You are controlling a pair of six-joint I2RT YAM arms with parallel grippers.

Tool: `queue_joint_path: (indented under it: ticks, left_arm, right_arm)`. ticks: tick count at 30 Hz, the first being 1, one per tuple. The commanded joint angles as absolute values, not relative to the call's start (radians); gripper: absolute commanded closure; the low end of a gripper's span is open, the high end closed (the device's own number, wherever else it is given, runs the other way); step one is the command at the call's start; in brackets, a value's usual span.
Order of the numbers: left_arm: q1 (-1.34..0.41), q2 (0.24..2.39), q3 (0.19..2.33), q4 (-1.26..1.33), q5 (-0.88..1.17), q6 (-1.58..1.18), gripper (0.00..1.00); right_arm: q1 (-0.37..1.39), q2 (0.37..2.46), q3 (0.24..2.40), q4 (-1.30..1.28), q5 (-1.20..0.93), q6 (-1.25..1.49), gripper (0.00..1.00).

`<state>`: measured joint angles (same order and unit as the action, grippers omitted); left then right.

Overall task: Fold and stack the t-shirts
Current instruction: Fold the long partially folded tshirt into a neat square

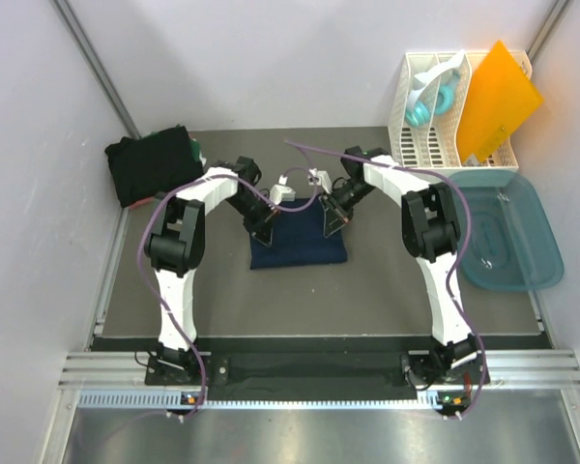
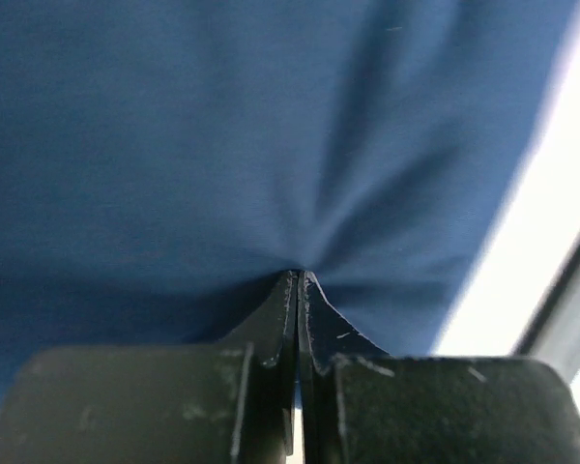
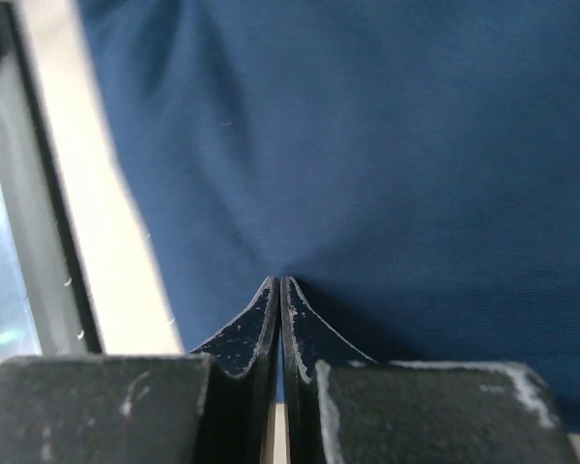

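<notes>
The navy t-shirt (image 1: 300, 251) lies as a folded rectangle at the middle of the table (image 1: 396, 300), between the two arms. Both claws are pinched tight on its cloth: the left gripper (image 2: 298, 280) and the right gripper (image 3: 278, 282) each gather a small pucker at a side edge, toward the near corner, likely so the edge lifts level. The dark pile (image 1: 153, 166) at the far left looks like the stack, though how many shirts it holds is unclear.
</notes>
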<state>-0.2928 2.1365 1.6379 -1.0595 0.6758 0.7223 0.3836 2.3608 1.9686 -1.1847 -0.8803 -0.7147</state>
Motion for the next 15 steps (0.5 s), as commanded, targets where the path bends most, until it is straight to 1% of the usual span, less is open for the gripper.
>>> queue_joint_path:
  ticks: [1,2,3,5,7,10,12,13,15]
  left_arm:
    - [-0.279,2.106,1.589,-0.853,0.464,0.635,1.00]
    - [-0.279,2.100,1.577,-0.809,0.372,0.590,1.00]
    - [-0.279,2.086,1.560,-0.734,0.335,0.572,1.00]
    - [-0.281,2.073,1.540,-0.677,0.242,0.549,1.00]
    - [-0.281,2.062,1.522,-0.635,0.209,0.557,1.00]
    - [-0.278,1.990,1.456,-0.523,0.140,0.551,1.00]
    - [-0.279,1.901,1.396,-0.468,0.129,0.554,1.00]
    - [-0.281,1.875,1.381,-0.415,0.109,0.557,1.00]
    - [-0.281,1.824,1.374,-0.394,0.092,0.557,1.00]
  right_arm:
    - [0.384,2.310,1.941,-0.968,-0.795,-0.575,1.00]
    - [0.388,2.307,1.931,-0.939,-0.767,-0.551,1.00]
    - [0.382,2.304,1.928,-0.924,-0.753,-0.545,1.00]
    - [0.383,2.304,1.936,-0.911,-0.732,-0.528,1.00]
    - [0.382,2.301,1.939,-0.910,-0.730,-0.523,1.00]
    - [0.382,2.284,1.940,-0.908,-0.724,-0.518,1.00]
    - [0.383,2.267,1.937,-0.908,-0.718,-0.518,1.00]
    - [0.382,2.246,1.936,-0.908,-0.713,-0.518,1.00]
    - [0.382,2.221,1.927,-0.907,-0.698,-0.519,0.99]
